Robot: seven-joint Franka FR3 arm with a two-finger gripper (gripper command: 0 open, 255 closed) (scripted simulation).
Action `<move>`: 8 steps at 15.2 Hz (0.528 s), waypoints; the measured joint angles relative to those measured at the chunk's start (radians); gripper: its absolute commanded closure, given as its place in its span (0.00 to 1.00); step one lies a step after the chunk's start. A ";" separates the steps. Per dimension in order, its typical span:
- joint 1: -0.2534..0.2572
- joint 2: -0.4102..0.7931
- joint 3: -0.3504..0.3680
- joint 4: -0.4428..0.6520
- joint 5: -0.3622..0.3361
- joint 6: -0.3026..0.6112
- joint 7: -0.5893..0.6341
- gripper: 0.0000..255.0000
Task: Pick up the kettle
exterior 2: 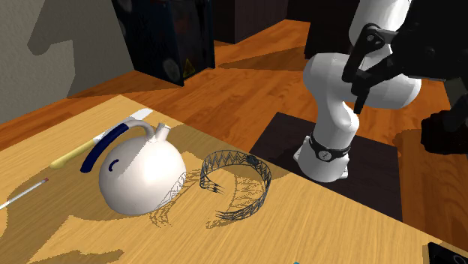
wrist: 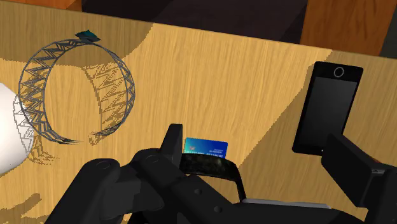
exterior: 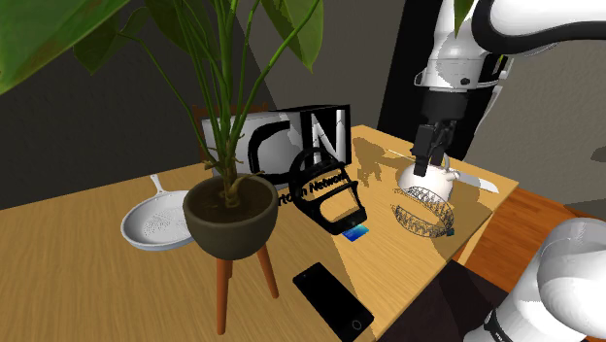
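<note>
The kettle (exterior 2: 139,176) is white and round, with a dark blue handle and a short spout, and it stands upright on the wooden table (exterior 2: 352,225). In the shoulder view the kettle (exterior: 427,182) is near the table's far right corner. My black gripper (exterior: 430,155) hangs above it, apart from it, fingers pointing down. In the second exterior view the gripper (exterior 2: 358,94) is high and well to the right of the kettle. It is open and holds nothing. From the wrist, a sliver of the kettle (wrist: 7,137) shows off to one side and one finger (wrist: 356,172) stands wide of the middle.
A wire-mesh ring (exterior 2: 236,180) lies right beside the kettle. A black strap-like object (exterior: 330,194), a blue card (exterior: 355,232) and a black phone (exterior: 332,299) lie mid-table. A potted plant on legs (exterior: 230,216), a white pan (exterior: 155,222) and a lettered box (exterior: 282,141) stand further along.
</note>
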 measured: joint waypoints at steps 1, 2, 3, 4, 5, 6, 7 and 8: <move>0.000 0.000 0.000 0.000 0.000 0.000 0.000 0.00; -0.004 0.005 -0.008 0.002 -0.007 0.001 -0.008 0.00; -0.012 0.020 -0.022 0.005 -0.020 0.008 -0.022 0.00; -0.021 0.016 -0.040 -0.011 -0.036 0.016 -0.041 0.00; -0.030 0.025 -0.057 -0.010 -0.051 0.020 -0.058 0.00; -0.040 0.033 -0.077 -0.011 -0.069 0.024 -0.078 0.00; -0.049 0.051 -0.094 -0.010 -0.084 0.036 -0.095 0.00; -0.060 0.065 -0.116 -0.005 -0.103 0.040 -0.117 0.00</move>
